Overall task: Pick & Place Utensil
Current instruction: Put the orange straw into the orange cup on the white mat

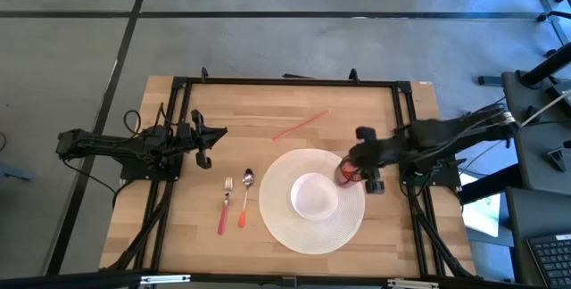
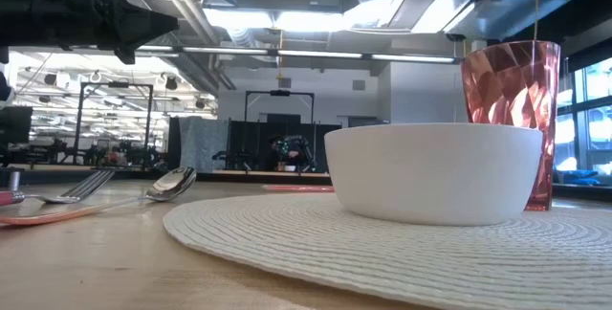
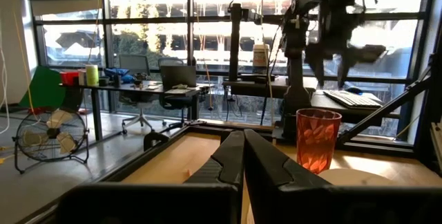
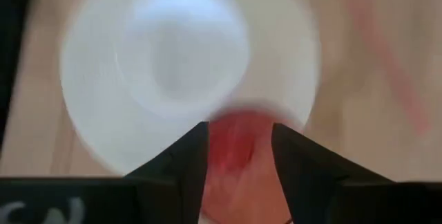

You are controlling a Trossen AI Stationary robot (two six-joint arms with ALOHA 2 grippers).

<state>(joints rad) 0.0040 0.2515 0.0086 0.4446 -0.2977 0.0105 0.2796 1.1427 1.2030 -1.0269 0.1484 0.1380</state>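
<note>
A fork with a red handle [image 1: 224,204] and a spoon with an orange handle [image 1: 246,193] lie side by side on the wood, left of a round white placemat [image 1: 284,219]. A white bowl [image 1: 314,195] sits at the mat's middle. A red faceted cup [image 1: 346,175] stands upright at the mat's right edge. My right gripper [image 4: 240,137] is open and hangs above the cup [image 3: 317,140], clear of it. My left gripper [image 1: 207,143] is shut and waits near the table's left edge, away from the utensils. The low view shows the fork [image 2: 76,190] and spoon [image 2: 172,184] flat on the table.
A thin red straw [image 1: 300,127] lies on the wood toward the far side, beyond the placemat. A black frame [image 1: 285,82] runs around the table's edges. Bare wood lies between the left gripper and the utensils, and along the far side.
</note>
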